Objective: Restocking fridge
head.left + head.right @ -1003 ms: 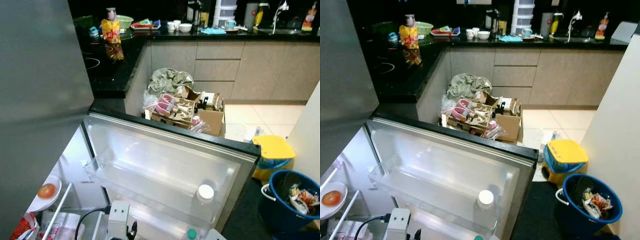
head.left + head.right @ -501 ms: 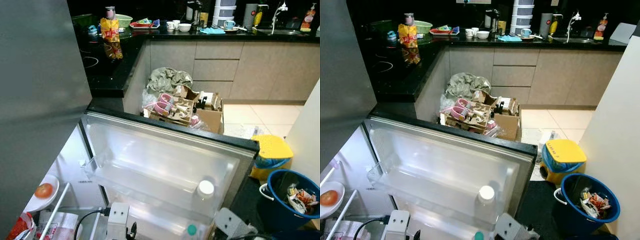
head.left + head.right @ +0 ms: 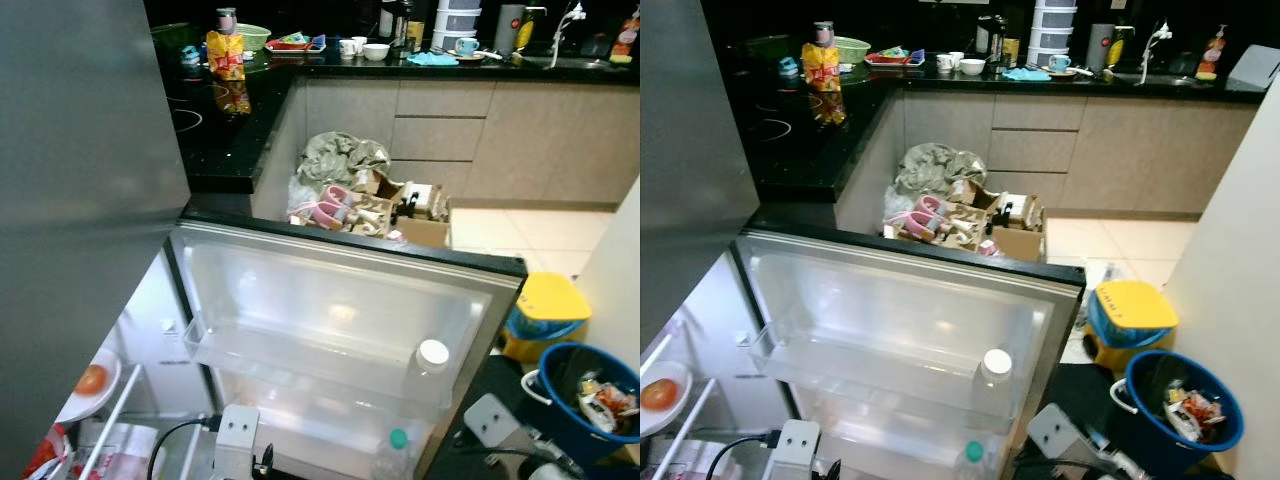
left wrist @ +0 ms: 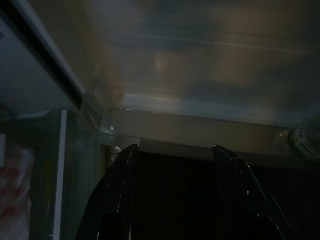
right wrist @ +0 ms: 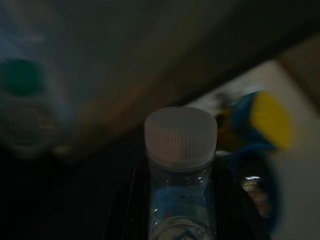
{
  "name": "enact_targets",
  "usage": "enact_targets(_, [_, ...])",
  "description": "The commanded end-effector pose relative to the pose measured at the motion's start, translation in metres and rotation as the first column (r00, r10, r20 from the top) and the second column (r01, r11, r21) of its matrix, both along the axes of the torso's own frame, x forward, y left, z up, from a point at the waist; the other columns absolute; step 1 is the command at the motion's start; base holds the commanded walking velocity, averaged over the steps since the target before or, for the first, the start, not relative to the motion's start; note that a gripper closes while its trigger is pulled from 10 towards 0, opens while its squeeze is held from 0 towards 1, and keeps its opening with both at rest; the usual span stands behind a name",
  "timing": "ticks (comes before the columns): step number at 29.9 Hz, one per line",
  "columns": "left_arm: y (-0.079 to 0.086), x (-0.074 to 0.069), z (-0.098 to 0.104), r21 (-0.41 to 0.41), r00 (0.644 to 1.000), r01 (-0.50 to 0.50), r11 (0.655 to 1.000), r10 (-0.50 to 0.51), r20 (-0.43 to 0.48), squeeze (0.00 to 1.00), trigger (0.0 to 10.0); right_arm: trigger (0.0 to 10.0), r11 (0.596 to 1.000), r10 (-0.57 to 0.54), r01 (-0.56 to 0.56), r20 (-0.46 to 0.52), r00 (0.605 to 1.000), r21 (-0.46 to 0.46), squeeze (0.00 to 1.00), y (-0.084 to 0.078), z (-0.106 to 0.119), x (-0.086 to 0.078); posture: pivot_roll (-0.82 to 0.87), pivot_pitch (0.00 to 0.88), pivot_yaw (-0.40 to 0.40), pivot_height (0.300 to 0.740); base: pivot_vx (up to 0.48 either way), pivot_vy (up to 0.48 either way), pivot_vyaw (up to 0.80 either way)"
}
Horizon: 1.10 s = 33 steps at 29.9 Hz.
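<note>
Left claw [image 4: 175, 160] spread, dim door shelf [image 4: 200, 132], green-capped bottle [image 4: 300, 141]

Both head cameras look down from above onto the open white fridge door [image 3: 340, 320], with the dark kitchen counter [image 3: 240, 140] far behind; they share nearly everything. The left wrist camera sits low, close under the door's clear plastic shelf [image 4: 200, 125]. The right wrist camera looks close along a white-capped clear bottle [image 5: 181, 150].
</note>
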<state>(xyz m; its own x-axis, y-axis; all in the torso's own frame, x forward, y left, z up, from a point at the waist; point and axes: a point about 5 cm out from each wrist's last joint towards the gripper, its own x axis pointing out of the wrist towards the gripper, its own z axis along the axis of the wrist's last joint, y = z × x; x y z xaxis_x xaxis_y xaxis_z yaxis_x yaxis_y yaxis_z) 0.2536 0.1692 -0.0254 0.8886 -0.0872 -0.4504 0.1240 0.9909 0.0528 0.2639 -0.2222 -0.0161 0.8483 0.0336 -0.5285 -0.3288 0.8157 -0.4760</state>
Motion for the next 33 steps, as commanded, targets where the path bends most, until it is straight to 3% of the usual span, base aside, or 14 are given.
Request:
enact_targets(1, [0.003,-0.005,-0.003,0.028,1.000,0.000,1.000,0.000,-0.006,0.00,10.0,10.0,0.998,0.002,0.000,-0.031,1.000,0.057,0.00,0.006,-0.005,-0.003,0.01,0.095,-0.102,0.740,0.000,0.000,0.00])
enact_targets(4, [0.001,-0.005,-0.002,0.041,1.000,0.001,0.999,-0.001,0.007,0.00,10.0,10.0,0.996,0.045,-0.041,-0.048,0.998,0.081,0.00,0.019,-0.008,-0.004,0.04,0.095,-0.129,0.740,0.000,0.000,0.00])
enact_targets(7, [-0.001,-0.011,0.000,0.074,0.997,0.062,0.995,-0.065,0.039,0.00,10.0,10.0,0.980,0.120,-0.103,-0.092,0.988,0.172,0.00,0.052,-0.014,-0.004,0.08,0.099,-0.147,0.740,0.000,0.000,0.00])
enact_targets(8, [-0.001,-0.011,0.000,0.074,0.997,0.062,0.995,-0.065,0.039,0.00,10.0,10.0,0.980,0.120,-0.103,-0.092,0.988,0.172,0.00,0.052,-0.014,-0.004,0.08,0.099,-0.147,0.740,0.000,0.000,0.00])
enact_targets(9, [0.000,-0.014,0.000,0.088,0.996,0.078,0.993,-0.082,0.044,0.00,10.0,10.0,0.970,0.132,-0.106,-0.105,0.986,0.217,0.00,0.065,-0.016,-0.005,0.09,0.100,-0.147,0.740,0.000,0.000,0.00])
enact_targets(14, [0.003,-0.015,0.000,0.094,0.996,0.074,0.993,-0.078,0.040,0.00,10.0,10.0,0.957,0.133,-0.098,-0.112,0.985,0.275,0.00,0.075,-0.018,-0.008,0.09,0.101,-0.121,0.740,0.000,0.000,0.00])
enact_targets(15, [0.005,-0.014,0.000,0.105,0.995,0.090,0.990,-0.094,0.033,0.00,10.0,10.0,0.938,0.114,-0.071,-0.109,0.987,0.341,0.00,0.080,-0.019,-0.010,0.08,0.100,-0.100,0.740,0.000,0.000,0.00])
enact_targets(21, [0.006,-0.007,0.004,0.114,0.993,0.114,0.987,-0.118,0.025,0.00,10.0,10.0,0.913,0.032,0.010,-0.096,0.995,0.407,0.00,0.077,-0.021,-0.014,0.05,0.098,-0.033,0.740,0.000,0.000,0.00])
enact_targets(23, [0.004,0.000,0.005,0.097,0.995,0.097,0.991,-0.098,0.006,0.00,10.0,10.0,0.902,-0.056,0.097,-0.108,0.993,0.422,0.00,0.066,-0.026,-0.022,0.03,0.096,0.009,0.740,0.000,0.000,0.00])
enact_targets(30, [0.000,0.006,0.006,0.064,0.997,0.080,0.995,-0.080,-0.007,0.00,10.0,10.0,0.895,-0.095,0.133,-0.110,0.989,0.426,0.00,0.055,-0.029,-0.030,0.00,0.094,0.042,0.740,0.000,0.000,0.00])
enact_targets(33, [-0.001,0.006,0.005,0.064,0.997,0.078,0.995,-0.077,-0.017,0.00,10.0,10.0,0.911,-0.057,0.090,-0.094,0.994,0.402,0.00,0.054,-0.028,-0.029,-0.02,0.096,0.050,0.740,0.000,0.000,0.00])
